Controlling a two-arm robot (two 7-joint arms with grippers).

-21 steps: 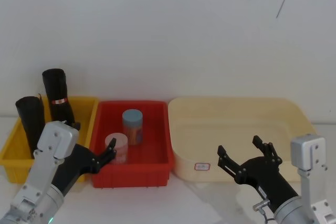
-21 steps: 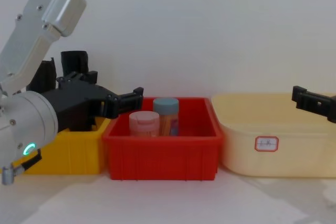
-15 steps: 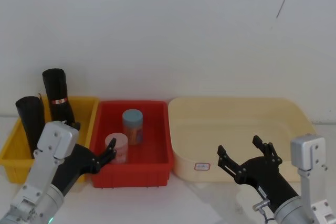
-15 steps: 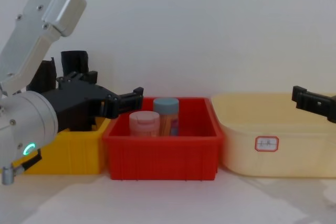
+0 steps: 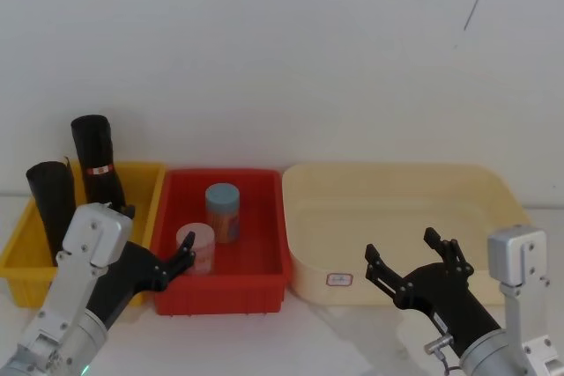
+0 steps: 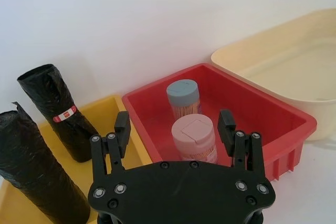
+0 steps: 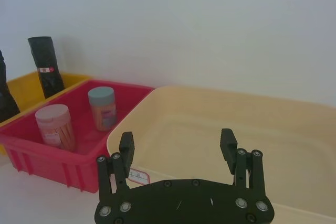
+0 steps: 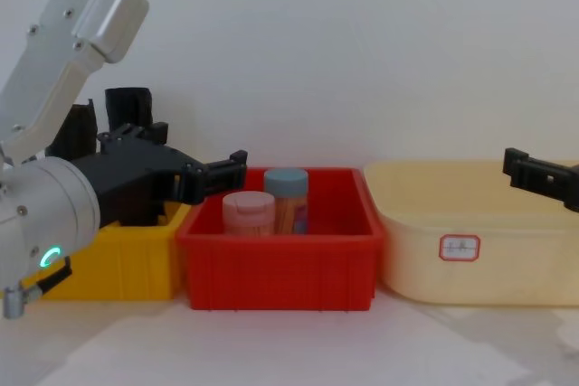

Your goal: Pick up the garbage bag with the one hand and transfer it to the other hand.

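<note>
The garbage bag (image 5: 99,160) is a black roll with a red-and-white band, standing at the back of the yellow bin (image 5: 145,187); it also shows in the left wrist view (image 6: 62,113) and the right wrist view (image 7: 46,66). A second, creased black roll (image 5: 51,202) stands in the same bin, nearer its left wall. My left gripper (image 5: 174,261) hovers open and empty before the seam between the yellow and red bins, short of the garbage bag. My right gripper (image 5: 401,248) hangs open and empty in front of the cream tub.
The red bin (image 5: 264,275) holds a blue-lidded jar (image 5: 223,210) and a pink-lidded jar (image 5: 197,246). A large cream tub (image 5: 480,184) with a small label stands to its right. A white wall rises close behind the bins.
</note>
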